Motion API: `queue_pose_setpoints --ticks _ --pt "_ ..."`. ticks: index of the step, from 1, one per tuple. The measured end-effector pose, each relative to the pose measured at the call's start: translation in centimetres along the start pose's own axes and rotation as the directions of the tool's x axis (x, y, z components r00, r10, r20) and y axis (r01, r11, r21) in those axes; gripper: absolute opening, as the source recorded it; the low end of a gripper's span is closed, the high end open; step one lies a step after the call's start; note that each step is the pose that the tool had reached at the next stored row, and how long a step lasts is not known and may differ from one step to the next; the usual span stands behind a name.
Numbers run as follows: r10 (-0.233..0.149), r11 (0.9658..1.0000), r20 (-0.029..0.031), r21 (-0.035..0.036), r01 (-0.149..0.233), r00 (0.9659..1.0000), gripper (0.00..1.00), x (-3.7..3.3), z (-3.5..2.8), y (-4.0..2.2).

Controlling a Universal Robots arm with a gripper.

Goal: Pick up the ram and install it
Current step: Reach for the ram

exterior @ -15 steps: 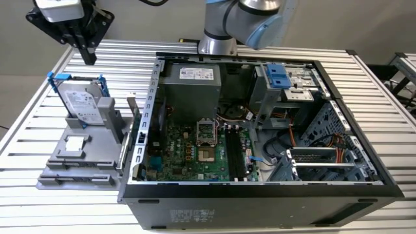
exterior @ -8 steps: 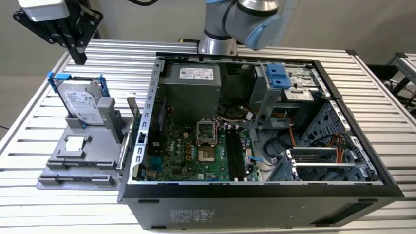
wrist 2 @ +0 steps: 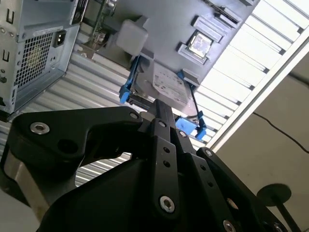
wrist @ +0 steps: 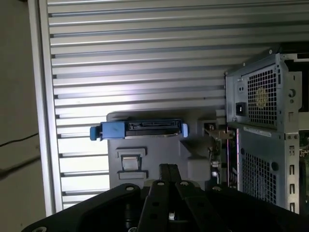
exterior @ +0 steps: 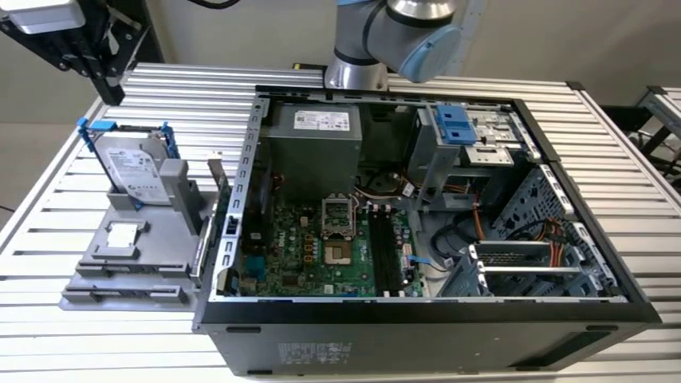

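Fingers [wrist: 163, 173] of the gripper [wrist: 167, 167] are pressed together with nothing between them. In the first wrist view they point down toward the grey holder [wrist: 193, 166] on the slatted surface [wrist: 145, 63]. In the exterior view the gripper [exterior: 107, 86] hangs high over the surface's far corner at the exterior view's left, well apart from everything it is meant to handle.

On the holder stands the silver hard drive [exterior: 136, 171] in its blue-handled frame. At the holder's edge nearest the computer case [exterior: 426, 335], a thin upright strip appears to be an expansion card, standing on edge just beside the case wall. The first wrist view shows the card [wrist: 227, 150] edge-on, between holder and case.

Farther on, inside the open case, the long black motherboard slots [exterior: 385, 255] beside the processor socket [exterior: 337, 214] look empty.

By my judgement the task has hardly begun. The ram is not yet lifted and no stick sits in a slot, so both the pick-up and the seating are left to do.
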State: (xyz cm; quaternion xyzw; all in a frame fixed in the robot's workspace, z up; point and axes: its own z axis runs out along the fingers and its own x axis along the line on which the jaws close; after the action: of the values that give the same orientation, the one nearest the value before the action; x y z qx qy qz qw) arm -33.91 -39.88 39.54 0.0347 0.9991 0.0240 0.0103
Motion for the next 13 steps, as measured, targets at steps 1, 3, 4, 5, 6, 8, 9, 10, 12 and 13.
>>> queue_pose_setpoints --ticks 1,3,4,5,6,8,9,10,12,13 --pt "0.0 1.0 0.0 0.0 0.0 1.0 0.0 0.24 -0.01 -0.02" --pt "0.0 1.0 0.0 0.0 0.0 1.0 0.0 0.71 -0.01 -0.05" --pt "0.0 1.0 -0.0001 0.0001 0.0 1.0 0.0 0.93 -0.02 -0.07" --pt "0.0 1.0 0.0 0.0 0.0 1.0 0.0 1.11 -0.02 -0.08" --pt "0.0 1.0 0.0 0.0001 0.0 1.0 0.0 1.28 -0.02 -0.09" --pt "0.0 1.0 0.0 0.0 0.0 1.0 0.0 1.51 -0.02 -0.11" --pt "0.0 1.0 0.0 0.0 0.0 1.0 0.0 1.51 -0.03 -0.11" --pt "0.0 1.0 -0.0001 0.0 0.0 1.0 0.0 1.51 -0.03 -0.11" --pt "0.0 1.0 0.0 0.0 0.0 1.0 0.0 1.52 -0.02 -0.1" --pt "0.0 1.0 0.0 0.0 0.0 1.0 0.0 1.52 -0.02 -0.11"
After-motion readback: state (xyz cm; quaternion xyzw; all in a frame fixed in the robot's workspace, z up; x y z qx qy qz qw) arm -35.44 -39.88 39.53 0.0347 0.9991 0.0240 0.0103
